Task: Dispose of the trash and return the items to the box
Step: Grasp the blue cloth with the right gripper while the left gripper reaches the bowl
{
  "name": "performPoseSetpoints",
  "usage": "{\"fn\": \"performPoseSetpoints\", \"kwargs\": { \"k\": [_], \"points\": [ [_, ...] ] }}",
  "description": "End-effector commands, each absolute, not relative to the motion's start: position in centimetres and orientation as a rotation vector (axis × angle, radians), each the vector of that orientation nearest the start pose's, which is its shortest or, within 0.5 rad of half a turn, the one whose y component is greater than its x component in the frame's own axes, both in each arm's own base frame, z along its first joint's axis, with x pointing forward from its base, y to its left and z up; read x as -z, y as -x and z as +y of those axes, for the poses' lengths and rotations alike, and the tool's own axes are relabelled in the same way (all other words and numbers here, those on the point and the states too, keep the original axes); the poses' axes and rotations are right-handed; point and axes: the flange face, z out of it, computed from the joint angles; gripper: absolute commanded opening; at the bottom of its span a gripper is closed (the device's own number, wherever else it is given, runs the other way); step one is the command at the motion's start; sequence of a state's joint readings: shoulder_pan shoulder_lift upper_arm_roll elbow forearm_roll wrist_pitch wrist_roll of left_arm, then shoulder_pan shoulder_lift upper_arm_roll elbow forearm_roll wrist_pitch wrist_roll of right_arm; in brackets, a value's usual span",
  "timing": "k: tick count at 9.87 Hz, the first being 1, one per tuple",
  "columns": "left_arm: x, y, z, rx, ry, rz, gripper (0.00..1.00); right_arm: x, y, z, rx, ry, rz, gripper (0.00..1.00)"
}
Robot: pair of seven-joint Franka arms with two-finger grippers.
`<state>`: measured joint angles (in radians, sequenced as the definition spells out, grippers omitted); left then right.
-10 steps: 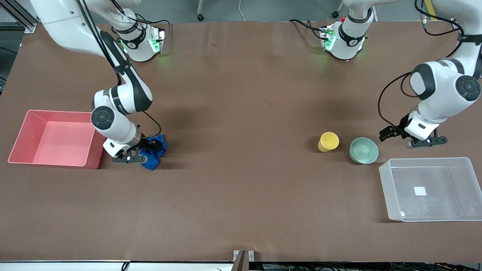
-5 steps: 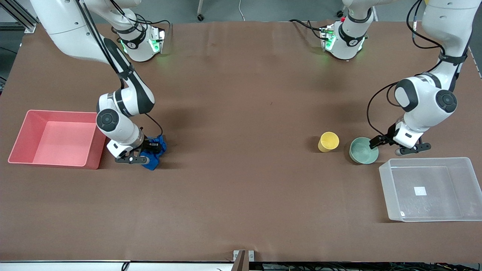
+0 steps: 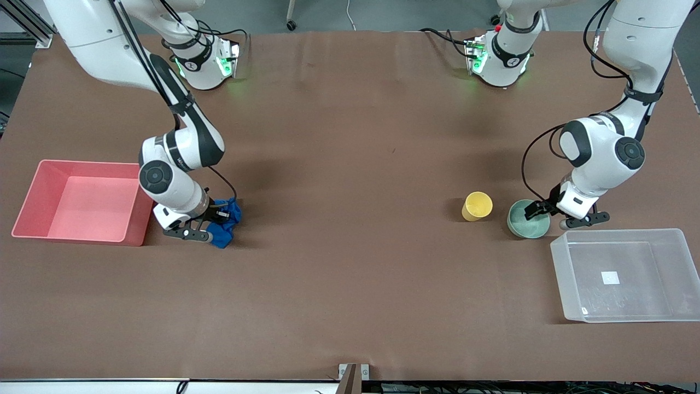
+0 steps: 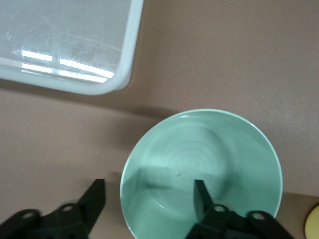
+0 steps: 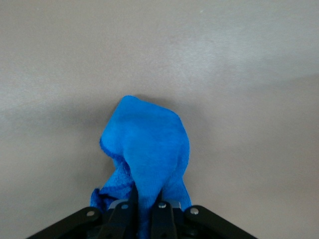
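Table (image 3: 350, 284): brown, smooth, and broad, everything sitting straight on it.
Pink bin (image 3: 33, 203): down at the right arm's end.
Blue cloth (image 3: 225, 218): a crumpled wad just beside the bin, toward the middle.
Yellow cup (image 3: 477, 206): upright, toward the left arm's end.
Mint-green bowl (image 3: 522, 225): right beside the cup, apart from it.
Clear tub (image 3: 623, 273): near the bowl, nearer the front camera, a white sticker on its base.

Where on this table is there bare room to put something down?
Bare brown table spans the whole middle, between the blue cloth and the yellow cup. It is crowded where cup, green bowl and clear box cluster, and where the cloth sits beside the pink bin.
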<state>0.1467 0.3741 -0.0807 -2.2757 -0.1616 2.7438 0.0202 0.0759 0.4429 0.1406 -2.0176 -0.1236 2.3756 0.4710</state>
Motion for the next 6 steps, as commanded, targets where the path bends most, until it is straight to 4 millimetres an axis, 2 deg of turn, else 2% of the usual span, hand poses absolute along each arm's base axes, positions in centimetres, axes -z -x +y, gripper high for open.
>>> {"fn": "performPoseSetpoints", "kwargs": {
  "k": [1, 2, 3, 5, 6],
  "points": [
    [-18.2, -54.3, 4.1, 0.135, 3.226, -0.331, 0.01, -31.5, -59.4, 13.4, -0.183, 3.208, 0.335, 0.01],
    [-18.2, -54.4, 4.1, 0.138, 3.226, -0.331, 0.00, -35.7, -59.9, 12.7, -0.196, 3.209, 0.343, 0.01],
    [-18.5, -54.4, 4.1, 0.145, 3.225, -0.331, 0.00, -39.5, -60.1, 10.4, -0.243, 3.220, 0.279, 0.01],
    [-19.9, -54.8, 3.9, 0.178, 3.226, -0.308, 0.00, -43.7, -59.5, 1.0, -0.265, 3.215, 0.144, 0.01],
    [-20.9, -55.0, 3.9, 0.201, 3.225, -0.296, 0.00, -44.2, -59.2, -4.4, -0.284, 3.218, 0.102, 0.01]
  ]
}}
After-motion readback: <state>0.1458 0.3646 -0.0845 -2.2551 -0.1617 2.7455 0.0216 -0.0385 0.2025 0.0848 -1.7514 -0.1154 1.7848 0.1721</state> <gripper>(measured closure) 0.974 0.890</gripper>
